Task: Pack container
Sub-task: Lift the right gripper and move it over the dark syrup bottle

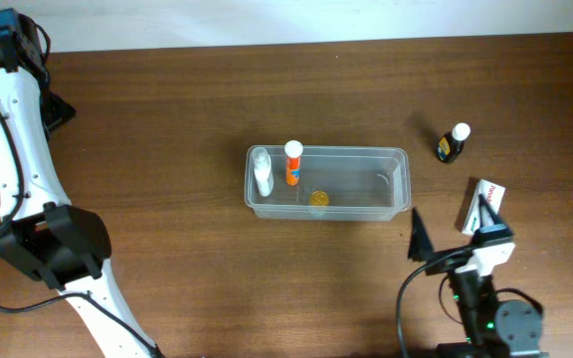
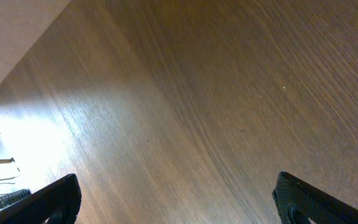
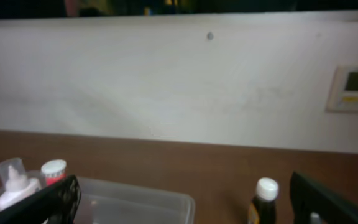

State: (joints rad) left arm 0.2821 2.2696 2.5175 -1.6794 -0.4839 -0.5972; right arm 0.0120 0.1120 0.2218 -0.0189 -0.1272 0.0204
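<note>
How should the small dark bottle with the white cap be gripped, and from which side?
Probably grip the dark bottle around its body, below the cap, coming from the near side with the right gripper: it stands upright, nothing touching it.

overhead: fixed high above, looks straight down; wide view of the table (image 1: 167, 109), container (image 1: 361, 179) near centre, far off.
left wrist: close over bare table wood, tilted down; left gripper (image 2: 178, 208) tips in the bottom corners.
right wrist: low, near table height, faces level at the back wall (image 3: 166, 81); right gripper (image 3: 185, 205) tips in the bottom corners.
shared, overhead + right wrist: container, white bottle (image 1: 263, 171), orange bottle (image 1: 293, 162), dark bottle (image 1: 453, 143).
shared, overhead + left wrist: table wood.
</note>
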